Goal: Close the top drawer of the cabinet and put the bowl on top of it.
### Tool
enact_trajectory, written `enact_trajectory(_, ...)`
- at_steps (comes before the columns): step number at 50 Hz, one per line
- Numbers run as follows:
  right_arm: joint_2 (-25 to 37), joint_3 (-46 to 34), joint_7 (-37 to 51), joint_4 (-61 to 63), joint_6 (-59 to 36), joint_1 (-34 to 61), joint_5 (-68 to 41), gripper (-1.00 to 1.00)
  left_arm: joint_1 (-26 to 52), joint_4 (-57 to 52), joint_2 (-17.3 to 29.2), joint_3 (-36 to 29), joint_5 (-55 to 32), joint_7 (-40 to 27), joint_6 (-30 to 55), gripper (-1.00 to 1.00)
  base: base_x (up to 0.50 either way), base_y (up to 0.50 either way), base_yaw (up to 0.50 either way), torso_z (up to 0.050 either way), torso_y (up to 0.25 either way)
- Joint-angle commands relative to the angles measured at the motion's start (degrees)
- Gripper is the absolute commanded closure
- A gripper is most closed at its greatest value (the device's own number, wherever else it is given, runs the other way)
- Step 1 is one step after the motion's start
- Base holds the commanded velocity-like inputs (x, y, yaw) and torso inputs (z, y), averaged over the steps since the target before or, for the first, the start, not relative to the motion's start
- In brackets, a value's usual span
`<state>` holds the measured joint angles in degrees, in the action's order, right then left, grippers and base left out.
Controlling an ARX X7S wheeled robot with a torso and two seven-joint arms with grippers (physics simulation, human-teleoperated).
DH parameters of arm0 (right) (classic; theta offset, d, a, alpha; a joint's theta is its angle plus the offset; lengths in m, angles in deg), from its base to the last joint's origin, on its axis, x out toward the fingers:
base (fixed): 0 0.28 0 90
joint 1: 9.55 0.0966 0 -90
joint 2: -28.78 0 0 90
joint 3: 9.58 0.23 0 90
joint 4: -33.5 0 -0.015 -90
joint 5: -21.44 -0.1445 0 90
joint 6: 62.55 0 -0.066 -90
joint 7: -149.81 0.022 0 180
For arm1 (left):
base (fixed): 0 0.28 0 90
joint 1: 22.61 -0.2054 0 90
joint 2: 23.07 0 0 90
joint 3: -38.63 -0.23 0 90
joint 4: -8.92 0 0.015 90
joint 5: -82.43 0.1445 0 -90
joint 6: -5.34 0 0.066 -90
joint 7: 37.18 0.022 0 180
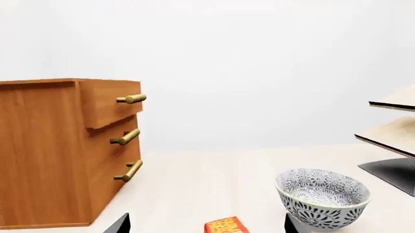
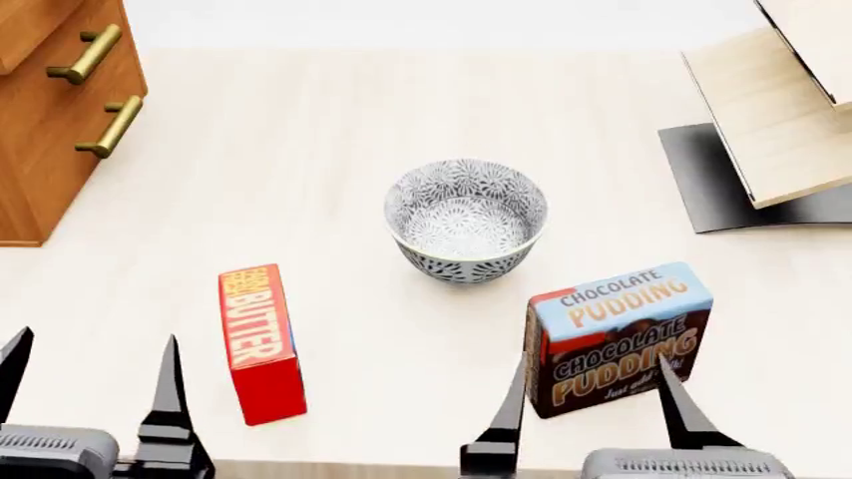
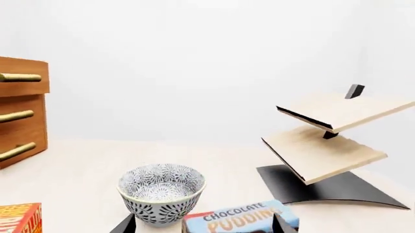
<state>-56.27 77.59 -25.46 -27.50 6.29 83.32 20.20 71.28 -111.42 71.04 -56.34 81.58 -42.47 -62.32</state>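
Standing out from cabinet (image 1: pixel 45 155): top drawer (image 1: pixel 110 104). Bowl (image 2: pixel 466 220) on table (image 2: pixel 333 130). Left gripper (image 2: pixel 91 384), right gripper (image 2: pixel 593 399) fingers wide, empty.

Top drawer (image 1: pixel 112 104) pulled out from cabinet (image 1: pixel 45 153); bowl (image 1: pixel 322 197) upright on worktop (image 1: pixel 207 187), well apart.

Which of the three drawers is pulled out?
The top drawer: its front juts out past the two lower fronts, which sit flush with the cabinet.
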Motion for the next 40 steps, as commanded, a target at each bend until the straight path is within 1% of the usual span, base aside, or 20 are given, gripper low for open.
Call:
enact_trajectory(1,1.6,0.2,1.1,11.5,-8.9,3.3,-1.0,-1.00,4.1,-11.0,1.2,-1.4,-0.2,-1.3,9.1,-1.00,0.00,0.00,0.00,0.000,0.000)
enact_trajectory(6,2.1,0.7,1.3,14.1,-10.1,3.3,-1.7,-1.00,4.2,-11.8,1.5,-1.5,-0.5,-1.7,9.6,-1.00,0.00,0.00,0.00,0.000,0.000)
enact_trajectory(10,2.3,1.4,1.1,15.9,-8.9,2.6,-3.0,-1.00,4.3,-12.1,1.7,-1.6,-0.8,-2.1,9.9,-1.00,0.00,0.06,0.00,0.000,0.000)
enact_trajectory(14,2.6,0.4,1.7,15.7,-8.9,2.6,-2.1,-1.00,4.4,-12.5,2.0,-1.9,-1.1,-2.4,10.2,-1.00,0.00,0.50,0.00,0.000,0.000)
enact_trajectory(19,2.6,1.0,1.7,15.4,-8.7,2.7,-3.5,-1.00,4.8,-13.2,2.4,-1.7,-1.6,-2.7,10.9,-1.00,0.00,0.50,0.00,0.000,0.000)
enact_trajectory(35,3.3,0.0,2.7,13.3,-7.2,3.3,-3.8,-1.00,4.5,-11.9,3.2,-1.9,-2.9,-3.6,9.5,-1.00,0.00,0.50,0.00,0.000,0.000)
enact_trajectory(40,3.5,-0.3,3.1,13.1,-7.1,3.5,-3.8,-1.00,4.6,-12.0,3.4,-1.9,-3.3,-3.9,9.5,-1.00,0.00,0.20,0.00,0.000,0.000)
